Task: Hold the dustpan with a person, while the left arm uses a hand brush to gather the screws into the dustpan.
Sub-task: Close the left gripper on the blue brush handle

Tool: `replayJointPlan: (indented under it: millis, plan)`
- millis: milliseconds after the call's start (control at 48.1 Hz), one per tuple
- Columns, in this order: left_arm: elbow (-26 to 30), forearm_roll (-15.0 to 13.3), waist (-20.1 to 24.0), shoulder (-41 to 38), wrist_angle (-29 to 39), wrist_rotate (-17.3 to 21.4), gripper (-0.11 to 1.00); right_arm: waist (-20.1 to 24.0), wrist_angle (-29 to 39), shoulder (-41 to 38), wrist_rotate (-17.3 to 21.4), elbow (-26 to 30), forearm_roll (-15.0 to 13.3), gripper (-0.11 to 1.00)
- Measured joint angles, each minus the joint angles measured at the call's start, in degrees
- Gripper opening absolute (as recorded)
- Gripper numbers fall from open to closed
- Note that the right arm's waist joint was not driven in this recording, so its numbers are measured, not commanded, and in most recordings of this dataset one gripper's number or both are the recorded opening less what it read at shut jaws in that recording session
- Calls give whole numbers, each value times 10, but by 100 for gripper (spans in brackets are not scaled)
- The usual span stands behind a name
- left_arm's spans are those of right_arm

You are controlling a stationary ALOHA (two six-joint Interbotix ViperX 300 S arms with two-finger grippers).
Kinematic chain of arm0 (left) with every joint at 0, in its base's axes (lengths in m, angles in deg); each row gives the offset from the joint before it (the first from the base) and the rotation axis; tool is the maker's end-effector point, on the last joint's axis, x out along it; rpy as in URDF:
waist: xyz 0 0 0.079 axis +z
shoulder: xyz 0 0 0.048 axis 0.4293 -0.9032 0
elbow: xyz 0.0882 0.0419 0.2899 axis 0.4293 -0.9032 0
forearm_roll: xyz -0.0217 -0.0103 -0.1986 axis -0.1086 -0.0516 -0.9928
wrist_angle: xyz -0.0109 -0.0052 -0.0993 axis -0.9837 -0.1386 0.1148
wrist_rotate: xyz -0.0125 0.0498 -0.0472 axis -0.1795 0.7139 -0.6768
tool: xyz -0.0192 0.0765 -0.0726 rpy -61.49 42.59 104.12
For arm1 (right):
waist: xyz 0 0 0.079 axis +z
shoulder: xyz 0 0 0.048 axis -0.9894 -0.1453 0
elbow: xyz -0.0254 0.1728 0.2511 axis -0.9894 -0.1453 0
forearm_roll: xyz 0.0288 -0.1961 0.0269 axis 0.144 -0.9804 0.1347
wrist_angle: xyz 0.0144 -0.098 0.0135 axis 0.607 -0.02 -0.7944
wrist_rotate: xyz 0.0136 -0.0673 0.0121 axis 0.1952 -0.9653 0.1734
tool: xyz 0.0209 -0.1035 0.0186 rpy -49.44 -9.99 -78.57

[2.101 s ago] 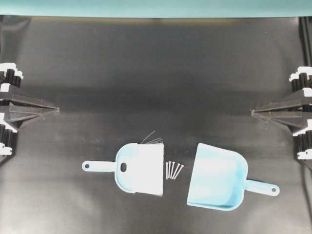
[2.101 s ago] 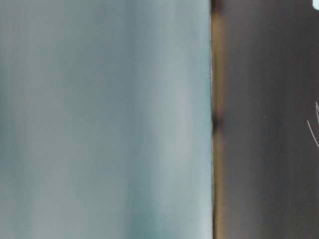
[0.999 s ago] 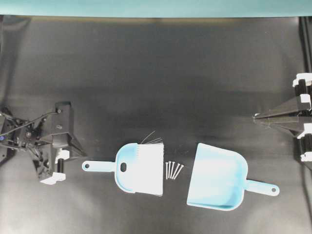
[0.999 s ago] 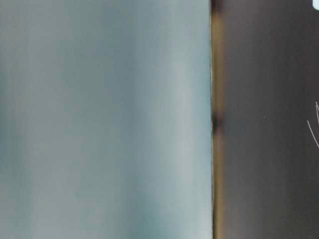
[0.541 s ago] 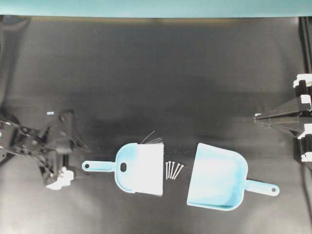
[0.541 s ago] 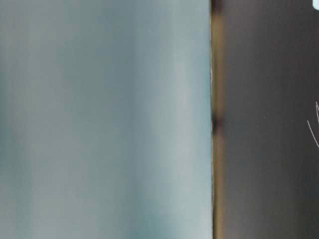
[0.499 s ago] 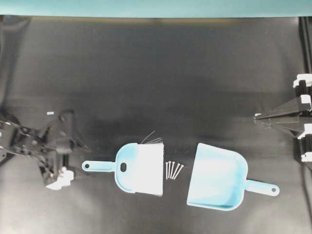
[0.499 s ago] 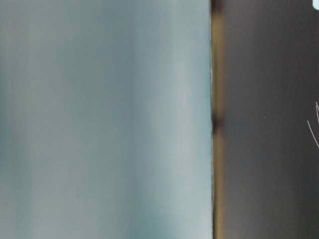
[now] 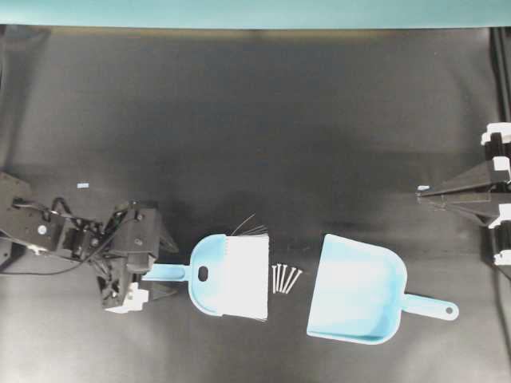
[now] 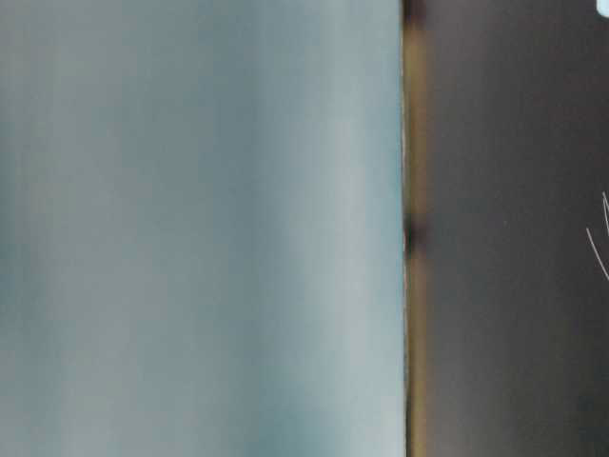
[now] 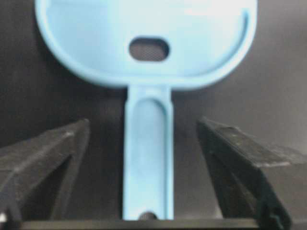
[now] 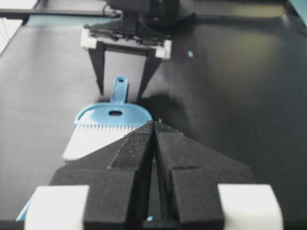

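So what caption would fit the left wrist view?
Open left gripper straddling the brush handle, fingers not touching it.

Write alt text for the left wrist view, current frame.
The left gripper is open, its two black fingers straddling the slim handle of the light blue hand brush without touching it. The brush lies flat on a black table, its oval hole just beyond the handle; the bristles are out of frame.
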Motion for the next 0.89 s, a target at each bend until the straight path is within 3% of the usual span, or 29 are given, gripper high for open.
replayJointPlan:
  millis: [499, 895]
  plan:
    - [0, -1, -5, -11, -13, 1, 90, 0, 0, 18, -1, -10, 1, 0]
    - [-5, -1, -6, -25, -68, 1, 90, 0, 0, 19, 0, -11, 1, 0]
